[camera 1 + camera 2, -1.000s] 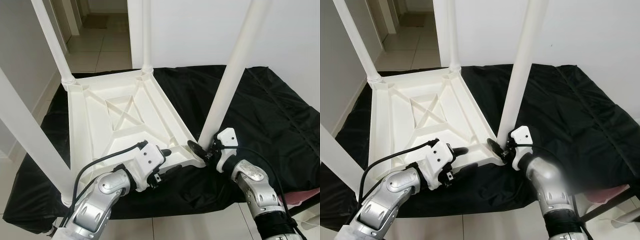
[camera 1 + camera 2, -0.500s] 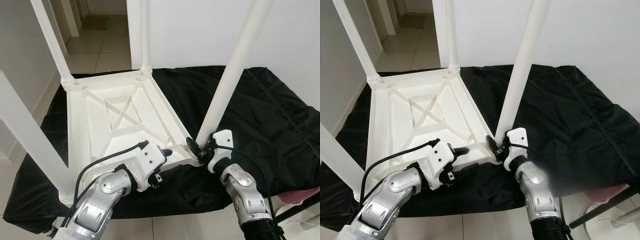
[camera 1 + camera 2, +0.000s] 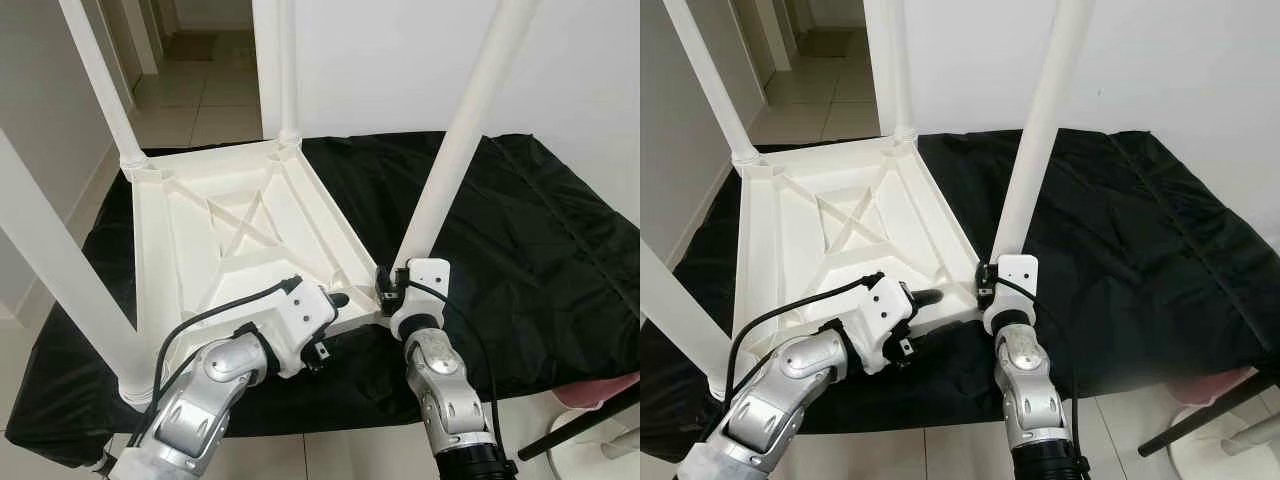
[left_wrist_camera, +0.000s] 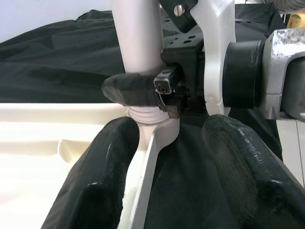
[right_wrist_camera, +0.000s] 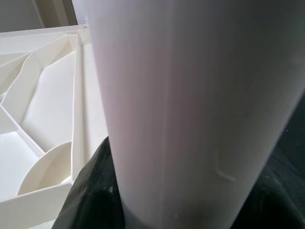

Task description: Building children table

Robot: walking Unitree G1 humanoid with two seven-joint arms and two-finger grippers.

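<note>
A white plastic children's table lies upside down on a black cloth in the middle of the frame, its ribbed underside facing up and its legs pointing toward the top edge. One leg rises from the far left corner in the upper left, another from the far right corner at top centre, a third stands at the near left corner on the left side, and the fourth leg slants up from the near right corner just right of centre.

The right gripper, at lower centre-right, is closed around the base of that fourth leg, where it meets its threaded socket; in the left wrist view one black finger wraps across the white tube just above the ridged collar.

The left gripper, at lower centre, sits at the table's near edge beside the same corner, its two fingers spread, one finger resting against the inside of the white rim and the other outside over the cloth.

Pale tiled floor and a doorway show in the upper left, a white wall at upper right.
</note>
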